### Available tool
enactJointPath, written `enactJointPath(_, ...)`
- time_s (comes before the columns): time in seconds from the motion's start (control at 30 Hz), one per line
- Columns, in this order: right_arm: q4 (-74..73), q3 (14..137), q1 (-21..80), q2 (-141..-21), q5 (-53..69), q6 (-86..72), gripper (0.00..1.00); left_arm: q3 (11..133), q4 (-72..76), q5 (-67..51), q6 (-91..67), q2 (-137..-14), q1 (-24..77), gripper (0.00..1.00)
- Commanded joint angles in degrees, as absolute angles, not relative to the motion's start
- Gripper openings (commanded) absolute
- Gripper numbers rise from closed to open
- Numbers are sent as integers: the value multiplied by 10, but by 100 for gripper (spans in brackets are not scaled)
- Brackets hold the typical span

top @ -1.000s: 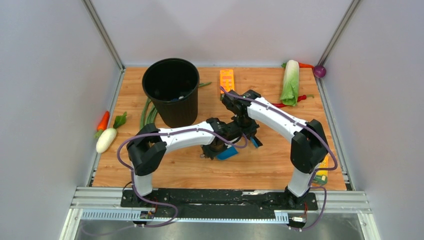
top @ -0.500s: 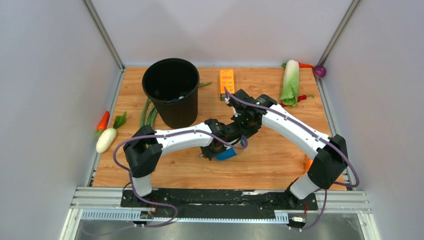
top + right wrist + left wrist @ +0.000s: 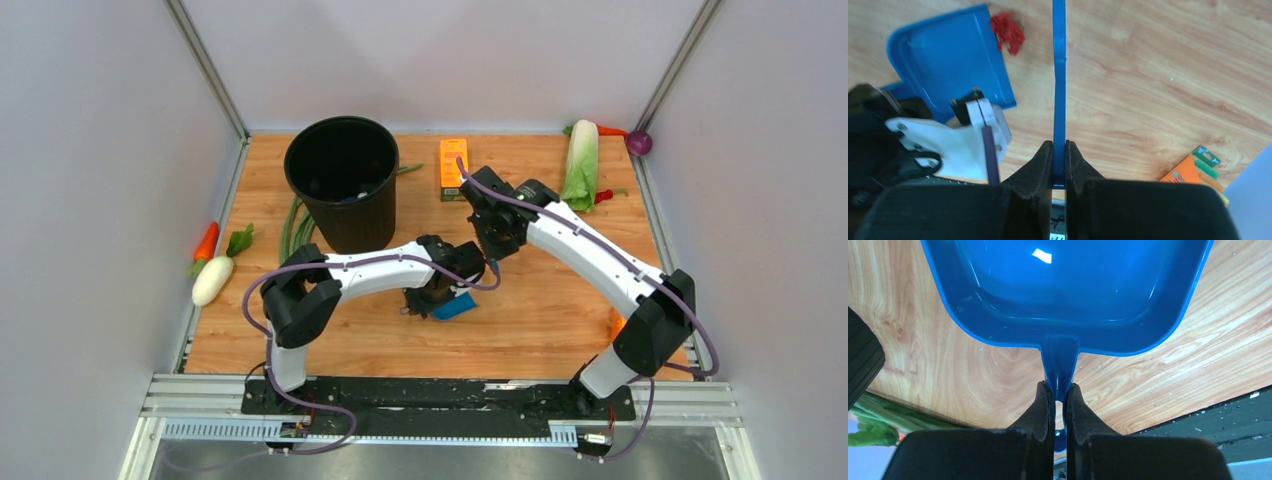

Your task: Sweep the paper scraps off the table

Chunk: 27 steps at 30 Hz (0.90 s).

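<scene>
My left gripper (image 3: pixel 1059 390) is shut on the short handle of a blue dustpan (image 3: pixel 1068 290), which lies flat on the table (image 3: pixel 560 320) just right of that gripper (image 3: pixel 432 298). My right gripper (image 3: pixel 1059 145) is shut on a thin blue sweeper (image 3: pixel 1059 75), seen edge-on and pointing away from the jaws. A clump of red paper scraps (image 3: pixel 1007 32) lies on the wood at the corner of the dustpan (image 3: pixel 948 60), just left of the sweeper. In the top view the right gripper (image 3: pixel 497 245) hangs behind the dustpan (image 3: pixel 455 307), and the scraps are hidden.
A black bucket (image 3: pixel 342 180) stands at the back left, with green beans (image 3: pixel 298 225) beside it. An orange pack (image 3: pixel 454 167) lies just behind the right gripper. A cabbage (image 3: pixel 580 165), a red chili (image 3: pixel 603 197) and a purple ball (image 3: pixel 640 143) sit back right. A carrot and radish (image 3: pixel 212 270) lie left.
The right gripper has drawn back from beside the dustpan toward the orange pack, carrying the sweeper, and its elbow has swung out to the right. The left arm and dustpan have barely shifted.
</scene>
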State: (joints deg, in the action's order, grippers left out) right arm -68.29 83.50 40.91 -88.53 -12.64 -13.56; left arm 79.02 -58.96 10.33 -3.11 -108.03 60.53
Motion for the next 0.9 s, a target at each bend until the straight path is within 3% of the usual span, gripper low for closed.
enactJointPath(0.0,-663,903,401,-938,-149,-155,0,821,-612,107,-54,-1095,599,0)
enactJointPath(0.27,-642,932,396,-992,-113,-128,0,792,-620,131,-68,-1088,592,0)
enactJointPath(0.87,-545,776,396,-829,131,-113,0,828,-615,108,-52,-1114,592,0)
